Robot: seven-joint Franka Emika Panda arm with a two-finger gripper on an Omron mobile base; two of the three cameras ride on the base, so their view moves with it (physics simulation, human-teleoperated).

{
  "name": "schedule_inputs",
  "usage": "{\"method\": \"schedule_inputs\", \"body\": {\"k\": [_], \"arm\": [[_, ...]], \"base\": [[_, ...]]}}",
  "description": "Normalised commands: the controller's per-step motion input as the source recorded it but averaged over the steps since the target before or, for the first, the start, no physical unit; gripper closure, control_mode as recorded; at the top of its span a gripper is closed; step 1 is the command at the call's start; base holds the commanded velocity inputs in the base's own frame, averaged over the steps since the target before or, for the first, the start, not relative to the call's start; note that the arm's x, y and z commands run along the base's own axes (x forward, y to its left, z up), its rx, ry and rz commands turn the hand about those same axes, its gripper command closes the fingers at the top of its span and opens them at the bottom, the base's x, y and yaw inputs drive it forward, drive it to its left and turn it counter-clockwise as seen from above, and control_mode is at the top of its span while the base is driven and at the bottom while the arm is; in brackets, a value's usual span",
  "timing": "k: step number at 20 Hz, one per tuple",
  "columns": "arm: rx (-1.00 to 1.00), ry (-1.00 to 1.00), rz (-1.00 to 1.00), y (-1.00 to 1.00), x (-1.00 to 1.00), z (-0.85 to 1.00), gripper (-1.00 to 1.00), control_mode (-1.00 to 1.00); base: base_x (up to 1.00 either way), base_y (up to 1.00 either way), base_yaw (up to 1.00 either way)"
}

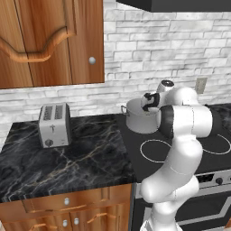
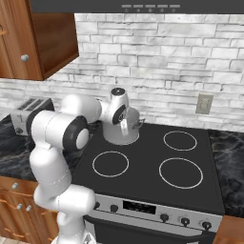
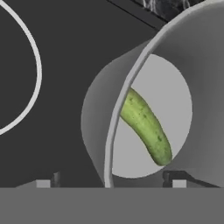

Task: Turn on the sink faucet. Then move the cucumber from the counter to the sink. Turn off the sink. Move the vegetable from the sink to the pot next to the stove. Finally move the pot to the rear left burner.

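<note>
Evidently the last step is the one in hand: the pot (image 1: 140, 118) sits on the black stove top (image 2: 157, 162) at its rear left, with the cucumber (image 3: 146, 126) lying on the pot's floor, 1 end against the wall. Whether the pot sits squarely over the rear left burner I cannot tell, since it covers whatever ring lies beneath. From the hand view the gripper (image 3: 111, 181) stands wide, 1 tip outside the pot's rim and 1 inside — holding nothing. If the pot is judged well placed, the next move calls only for lifting the hand straight up without catching the rim.

Largest to smallest, taking the pot as landmark: the white brick wall (image 1: 149, 54) rises behind it; the stove top spreads in front and to its right, with 3 white burner rings showing; the black marble counter (image 1: 67, 153) runs off to its left over wooden cabinets; the silver toaster (image 1: 54, 125) stands well to its left — and a pale wall socket (image 2: 204, 104) sits on the wall to its right.
</note>
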Motion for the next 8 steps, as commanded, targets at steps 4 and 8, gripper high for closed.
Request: {"method": "schedule_inputs", "body": {"k": [4, 8], "arm": [[0.00, -0.08, 0.02, 0.00, -0.21, 0.60, -1.00, -1.00], [-0.01, -0.03, 0.01, 0.00, -0.42, 0.46, -1.00, -1.00]], "base": [[0.00, 0.00, 0.00], [0.00, 0.00, 0.00]]}}
